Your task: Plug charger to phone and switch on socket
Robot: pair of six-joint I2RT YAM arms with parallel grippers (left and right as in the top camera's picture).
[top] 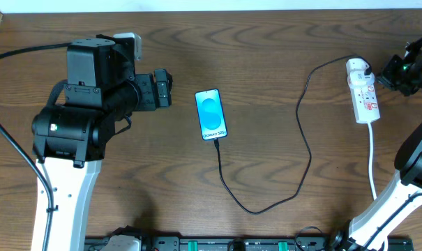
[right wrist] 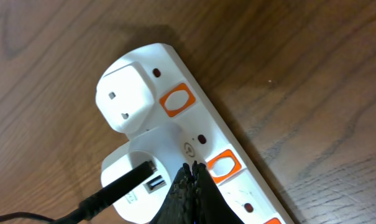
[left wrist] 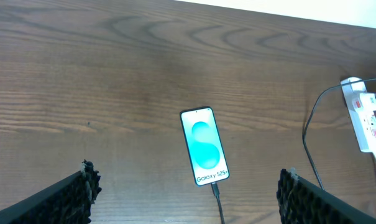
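The phone [top: 211, 114] lies flat mid-table with its blue screen lit; it also shows in the left wrist view [left wrist: 204, 146]. The black charger cable [top: 305, 118] is plugged into the phone's near end and runs in a loop to a white adapter [right wrist: 135, 180] seated in the white socket strip [top: 363, 91] at the right. My left gripper [left wrist: 184, 193] is open and empty, hovering left of the phone. My right gripper [right wrist: 192, 171] is shut, its tips just above the strip [right wrist: 194, 118] between the adapter and an orange-red switch [right wrist: 219, 165].
A white plug [right wrist: 124, 99] sits in the strip's end outlet beside another orange switch [right wrist: 176, 101]. The strip's white cord [top: 372, 157] runs toward the table's near edge. Bare wood lies around the phone.
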